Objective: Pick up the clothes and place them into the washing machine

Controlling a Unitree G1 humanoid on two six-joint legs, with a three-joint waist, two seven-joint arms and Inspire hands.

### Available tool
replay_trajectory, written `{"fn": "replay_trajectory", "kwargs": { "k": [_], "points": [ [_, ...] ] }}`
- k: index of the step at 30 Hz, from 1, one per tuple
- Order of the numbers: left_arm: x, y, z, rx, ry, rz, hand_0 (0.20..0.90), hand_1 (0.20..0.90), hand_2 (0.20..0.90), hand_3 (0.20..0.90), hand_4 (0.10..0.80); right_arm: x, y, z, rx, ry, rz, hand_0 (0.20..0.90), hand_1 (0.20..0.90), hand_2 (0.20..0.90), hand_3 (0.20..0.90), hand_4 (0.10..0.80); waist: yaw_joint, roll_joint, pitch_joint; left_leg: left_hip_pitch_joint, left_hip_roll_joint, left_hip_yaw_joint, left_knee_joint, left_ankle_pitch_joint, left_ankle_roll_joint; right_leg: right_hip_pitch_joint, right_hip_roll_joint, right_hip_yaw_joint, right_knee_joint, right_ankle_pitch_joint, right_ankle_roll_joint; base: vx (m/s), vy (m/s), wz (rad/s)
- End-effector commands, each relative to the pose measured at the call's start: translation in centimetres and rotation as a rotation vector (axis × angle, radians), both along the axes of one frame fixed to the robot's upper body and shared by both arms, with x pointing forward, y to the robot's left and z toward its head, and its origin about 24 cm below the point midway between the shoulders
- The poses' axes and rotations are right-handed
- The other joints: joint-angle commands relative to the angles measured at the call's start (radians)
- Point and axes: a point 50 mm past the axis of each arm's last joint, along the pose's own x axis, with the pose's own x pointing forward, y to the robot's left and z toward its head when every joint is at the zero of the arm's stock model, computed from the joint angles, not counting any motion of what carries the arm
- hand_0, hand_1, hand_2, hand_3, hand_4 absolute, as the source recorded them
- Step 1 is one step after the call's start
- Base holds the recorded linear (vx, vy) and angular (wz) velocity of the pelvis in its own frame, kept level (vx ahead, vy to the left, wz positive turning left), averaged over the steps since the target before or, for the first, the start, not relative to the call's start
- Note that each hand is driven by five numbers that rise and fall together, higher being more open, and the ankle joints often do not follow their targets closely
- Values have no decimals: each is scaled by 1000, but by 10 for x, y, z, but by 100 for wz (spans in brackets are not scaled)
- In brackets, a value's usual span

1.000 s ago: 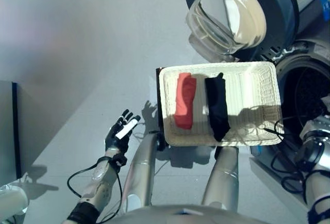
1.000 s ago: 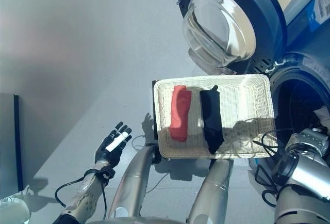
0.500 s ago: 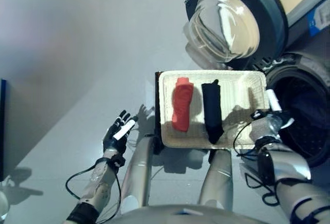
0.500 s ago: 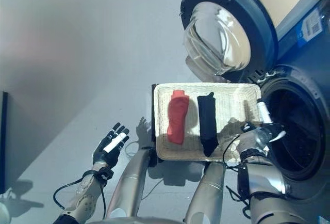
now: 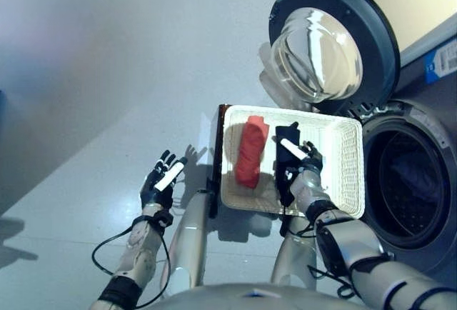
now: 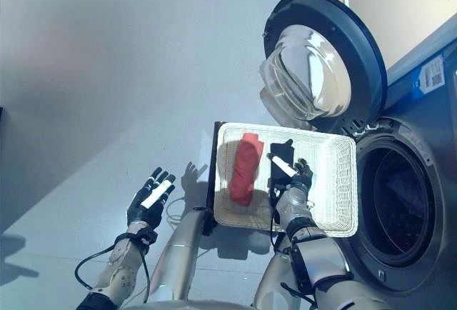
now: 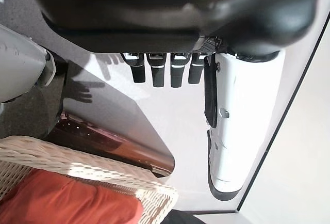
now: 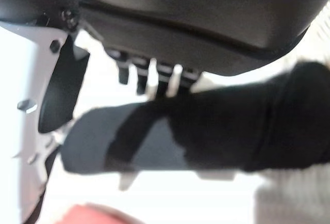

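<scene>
A white wicker basket (image 5: 344,163) holds a rolled red cloth (image 5: 248,151) and a rolled black cloth (image 5: 285,151) side by side. My right hand (image 5: 305,164) hovers over the middle of the black cloth, fingers straight and open. The right wrist view shows the black cloth (image 8: 206,131) just beyond the fingers (image 8: 149,74), with nothing in the hand. My left hand (image 5: 161,181) stays open above the floor, left of the basket. The left wrist view catches the basket's corner (image 7: 103,175) and the red cloth (image 7: 67,201).
The washing machine stands at the right with its round glass door (image 5: 328,46) swung open behind the basket. Its dark drum opening (image 5: 410,178) lies just right of the basket. Grey floor (image 5: 107,74) spreads to the left.
My right hand has swung left from the drum side to over the black cloth in the basket. The whole picture has shifted with the camera. The left hand keeps its place.
</scene>
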Motion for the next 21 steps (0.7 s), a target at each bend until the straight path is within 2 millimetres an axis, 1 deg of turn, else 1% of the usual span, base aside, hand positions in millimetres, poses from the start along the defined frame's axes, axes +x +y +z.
{"fn": "replay_trajectory", "kwargs": {
  "k": [1,4,5,8,9,11,14,17,18,20,21],
  "points": [
    [10,19,31,77,-171,12,900,900,900,900,800,1,-26,10,-166,45,-1,900,900,900,900,800,47,0,-8,7,55,-35,-24,10,-116,84,-34,22,-82,83,-19,36,-11,13],
    [12,19,32,89,-172,-1,900,900,900,900,800,-7,-30,1,-261,160,51,900,900,900,900,800,64,0,-7,4,46,-39,-26,11,-115,95,-39,11,-88,84,-16,28,-2,16],
    [12,19,32,89,-172,-1,900,900,900,900,800,-7,-30,1,-261,160,51,900,900,900,900,800,64,0,-7,4,46,-39,-26,11,-115,95,-39,11,-88,84,-16,23,2,10],
    [13,18,32,92,-174,-14,900,900,900,900,800,-14,-29,-8,-384,274,161,900,900,900,900,800,74,0,-4,2,43,-39,-28,14,-113,104,-43,2,-96,87,-15,15,-3,5],
    [14,18,33,95,-173,-19,900,900,900,900,800,-17,-30,-10,-454,326,211,900,900,900,900,800,76,-1,-4,0,41,-41,-29,15,-112,107,-42,0,-99,88,-14,28,-8,10],
    [14,18,33,97,-174,-23,900,900,900,900,800,-23,-29,-16,-483,377,258,900,900,900,900,800,79,-3,-7,-1,40,-43,-30,15,-112,111,-44,-6,-102,88,-13,17,-10,2],
    [16,17,35,94,-180,-30,900,900,900,900,800,-30,-27,-24,-457,428,282,900,900,900,900,800,87,-1,-11,-12,36,-45,-27,14,-111,107,-47,-12,-100,86,-13,20,-25,7],
    [16,15,37,93,-188,-44,900,900,900,900,800,-34,-29,-27,-449,452,280,900,900,900,900,800,96,5,-10,-22,31,-48,-23,13,-109,102,-50,-14,-95,84,-13,3,-6,2],
    [16,14,40,91,-201,-56,900,900,900,900,800,-37,-30,-29,-440,477,280,900,900,900,900,800,104,13,-8,-32,27,-49,-20,13,-107,93,-54,-15,-90,83,-12,0,0,0],
    [15,11,45,83,-221,-77,900,900,900,900,800,-43,-40,-30,-412,523,244,900,900,900,900,800,126,34,-3,-47,13,-46,-15,11,-99,80,-63,-16,-79,82,-9,13,23,14],
    [15,11,46,82,-229,-85,900,900,900,900,800,-48,-46,-32,-403,553,228,796,796,796,796,725,135,41,-4,-50,10,-49,13,-34,-101,79,-67,-13,-56,47,-1,-22,20,17]
  ]
}}
